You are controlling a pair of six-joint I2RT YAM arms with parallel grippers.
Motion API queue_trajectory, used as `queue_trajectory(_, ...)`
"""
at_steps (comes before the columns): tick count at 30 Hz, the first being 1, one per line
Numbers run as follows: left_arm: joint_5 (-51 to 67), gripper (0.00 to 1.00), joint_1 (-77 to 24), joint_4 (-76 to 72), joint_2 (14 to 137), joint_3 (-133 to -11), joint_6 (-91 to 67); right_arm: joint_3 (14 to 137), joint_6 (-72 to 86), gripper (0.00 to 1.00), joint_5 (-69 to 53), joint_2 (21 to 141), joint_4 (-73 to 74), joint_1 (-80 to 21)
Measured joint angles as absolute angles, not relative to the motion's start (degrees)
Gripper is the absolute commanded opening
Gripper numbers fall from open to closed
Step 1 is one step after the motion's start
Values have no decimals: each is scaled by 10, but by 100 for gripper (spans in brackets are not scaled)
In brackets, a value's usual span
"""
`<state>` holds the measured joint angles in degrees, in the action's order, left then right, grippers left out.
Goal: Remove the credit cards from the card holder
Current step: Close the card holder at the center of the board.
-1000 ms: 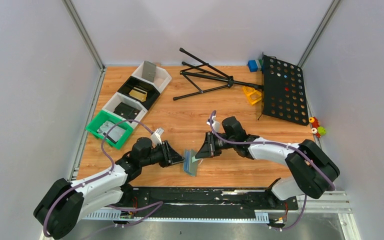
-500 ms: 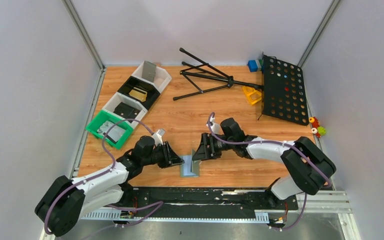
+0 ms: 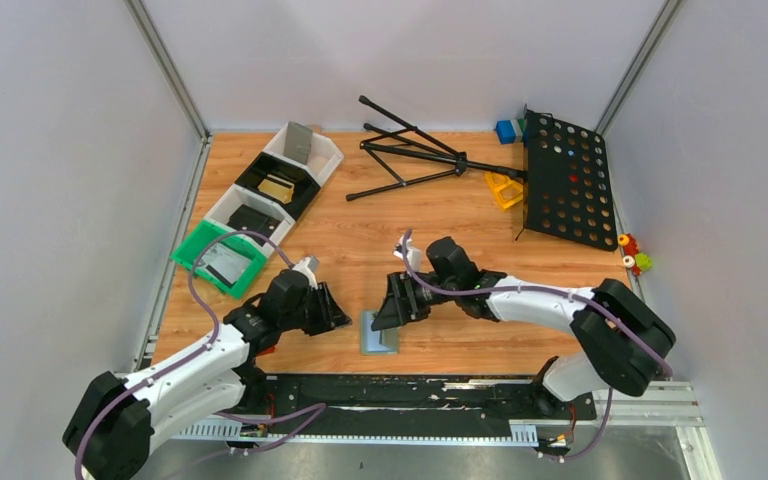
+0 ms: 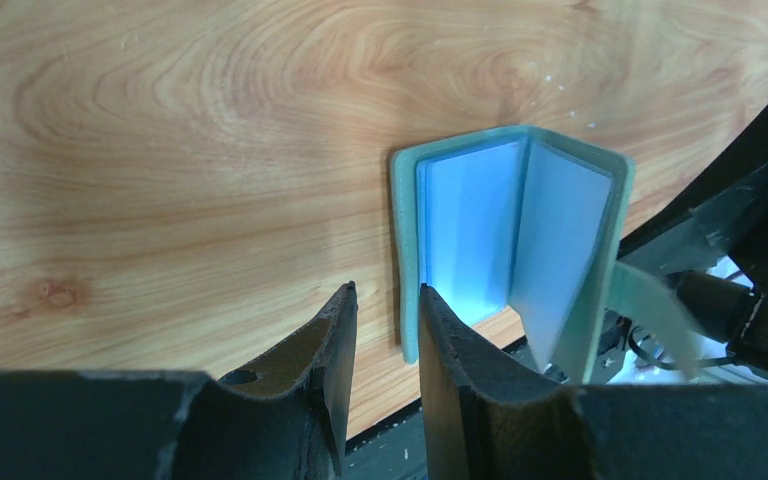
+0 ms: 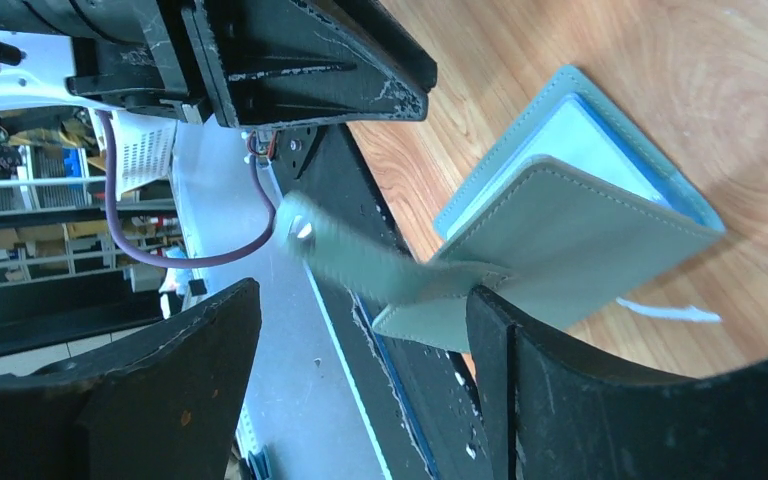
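Card holder (image 3: 380, 338) sits on the bench (image 3: 440, 215) close to the near edge, between the two pincers. From the top camera its long axis runs roughly near-to-far, only slightly skewed.

It's half open in a V. One cover lies flat on the wood and the other is raised at a tilt. The hinge is on the side away from the left arm, so the mouth faces the left pincer (image 3: 340, 320). The pale blue pocket sleeves (image 4: 470, 230) are exposed inside. The side flap (image 5: 360, 262) sticks out from the raised cover toward the near edge.

I can't tell the credit cards apart from the sleeves in any view.

Left pincer: low, just beside the holder's open side, fingers (image 4: 335, 340) parted by a narrow gap. The flat cover's edge lines up with that gap in the wrist view, with wood showing beside it, so it isn't clamped. I can't tell whether it touches.

Right pincer (image 3: 386, 312): over the holder's far-right part, spread wide and released. The flap and the raised cover's corner sit in the gap between its fingers (image 5: 200, 380), touching neither.

Green tray (image 3: 218, 262) is well off to the left.
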<state>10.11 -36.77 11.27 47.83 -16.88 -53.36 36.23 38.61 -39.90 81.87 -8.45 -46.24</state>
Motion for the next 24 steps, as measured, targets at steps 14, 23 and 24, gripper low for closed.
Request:
queue_trajectory(14, 89, 37, -368, 141, 450, -168, -526, 414, 391, 80, -408, 971, -126, -485)
queue_trajectory(23, 58, 40, -368, 189, 430, -170, -510, 425, 361, 68, -363, 921, -47, -486)
queue_trajectory(24, 46, 41, -368, 203, 424, -172, -507, 427, 357, 67, -352, 910, -33, -486)
